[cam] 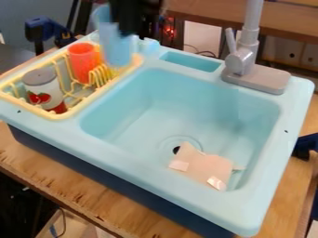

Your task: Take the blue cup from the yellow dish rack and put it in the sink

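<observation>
Above the far left side of a toy sink's basin (205,97), a black two-finger gripper (122,33) hangs at the back of the work surface, directly over a tall light-blue cup (115,51). Blur softens both, but the cup appears to meet the underside of the gripper. Whether the fingers are apart, together or clamped on the cup cannot be told from here. The cup is upright at the back right corner of a yellow wire dish rack (25,105), which is set into the counter left of the basin.

Just left of the cup, an orange-red cup (82,60) stands in the rack. Nearer the front, farther from the basin, is a white canister (43,86) with a gray lid and red fruit pictured on its side.

Inside the basin, a pale pink sheet (205,166) lies toward the front right, beside the dark drain hole (176,149), with shiny patches along its near edge. Behind the basin, a gray faucet (243,60) rises from a flat base at the right, and a shallow rectangular recess (191,61) is sunk into the rim to its left.

Below the basin, the sink's dark-blue body (118,181) rests on a wooden tabletop (68,186). A blue clamp (305,144) shows right of the basin, and another (46,29) stands well behind it at the left.
</observation>
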Available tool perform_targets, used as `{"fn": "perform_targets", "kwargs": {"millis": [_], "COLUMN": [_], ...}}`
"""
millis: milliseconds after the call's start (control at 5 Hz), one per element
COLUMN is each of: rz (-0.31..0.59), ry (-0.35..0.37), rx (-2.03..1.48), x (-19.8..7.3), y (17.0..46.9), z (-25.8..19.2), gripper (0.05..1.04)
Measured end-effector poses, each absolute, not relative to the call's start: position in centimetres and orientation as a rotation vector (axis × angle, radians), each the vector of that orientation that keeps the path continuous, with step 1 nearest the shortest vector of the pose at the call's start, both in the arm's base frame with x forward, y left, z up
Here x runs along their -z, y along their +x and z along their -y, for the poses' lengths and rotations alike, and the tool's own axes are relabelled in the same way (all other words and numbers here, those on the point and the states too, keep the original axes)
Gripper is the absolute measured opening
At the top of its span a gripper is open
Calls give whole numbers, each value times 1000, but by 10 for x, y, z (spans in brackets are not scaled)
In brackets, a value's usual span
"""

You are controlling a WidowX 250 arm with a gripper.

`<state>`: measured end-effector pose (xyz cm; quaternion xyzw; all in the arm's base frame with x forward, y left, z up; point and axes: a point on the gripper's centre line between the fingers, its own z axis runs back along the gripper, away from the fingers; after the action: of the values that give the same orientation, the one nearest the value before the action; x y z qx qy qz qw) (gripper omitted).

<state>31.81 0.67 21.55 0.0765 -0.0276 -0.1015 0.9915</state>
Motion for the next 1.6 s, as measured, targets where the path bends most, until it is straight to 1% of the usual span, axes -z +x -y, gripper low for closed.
{"fn": "perform_targets", "kwargs": {"millis": [200, 400, 600, 800, 1000, 1200, 1400, 1600], "rz": [64, 107, 134, 92, 9, -55, -142, -177], "ry": [182, 84, -31, -62, -62, -18, 22, 24], "rx": [248, 328, 400, 390, 373, 342, 301, 295], "x": [-228, -224, -212, -184, -155, -144, -139, -132], "y": [293, 283, 289, 306, 316, 326, 326, 327], "z": [27, 44, 63, 60, 56, 51, 44, 43], "gripper": [82, 82, 82, 82, 82, 82, 82, 82]}}
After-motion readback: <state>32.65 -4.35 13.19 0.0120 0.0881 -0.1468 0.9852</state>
